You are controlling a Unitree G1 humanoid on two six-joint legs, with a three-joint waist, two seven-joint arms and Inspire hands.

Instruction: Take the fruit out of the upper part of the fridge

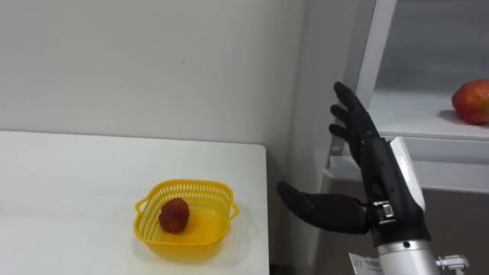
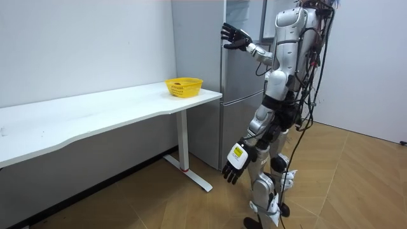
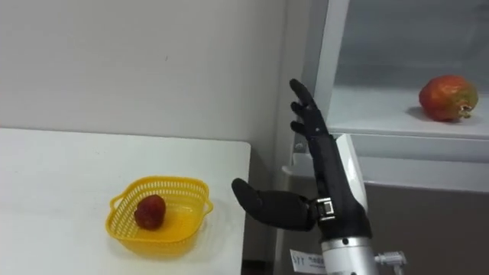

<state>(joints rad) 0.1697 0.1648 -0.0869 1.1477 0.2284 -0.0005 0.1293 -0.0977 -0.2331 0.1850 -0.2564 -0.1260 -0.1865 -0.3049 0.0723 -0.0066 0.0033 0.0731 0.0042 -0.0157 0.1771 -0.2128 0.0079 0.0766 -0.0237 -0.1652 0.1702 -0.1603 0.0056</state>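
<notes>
Room: the robot stood on a wood floor (image 2: 159, 203), at the corner where the white table (image 1: 76, 176) met the grey fridge (image 2: 238, 95).
Left hand: the left hand (image 2: 234, 168) hung beside the thigh with its fingers loose and nothing in it.
Right hand: the right hand (image 1: 378, 172) was raised in front of the fridge. Its fingers were straight and pointed up, its thumb was spread wide toward the table, and it was empty.
Table: a yellow basket (image 1: 186, 185) sat near the table's fridge-side edge and held one small red fruit (image 1: 174, 215).
Upper fridge: the compartment was open to view. A red fruit (image 1: 472, 101) lay on the white shelf (image 1: 412, 114), beyond the right hand and to its right, well apart from the fingers.
Step in hand: judged to be the reach toward the shelf, with no grasp begun.
Next move: the right hand would probably need to travel right and deeper over the shelf, then close around the red fruit. The fruit was round and likely to roll, so the fingers should wrap it rather than nudge it.
Probable destination: the basket, though this could not be confirmed.
</notes>
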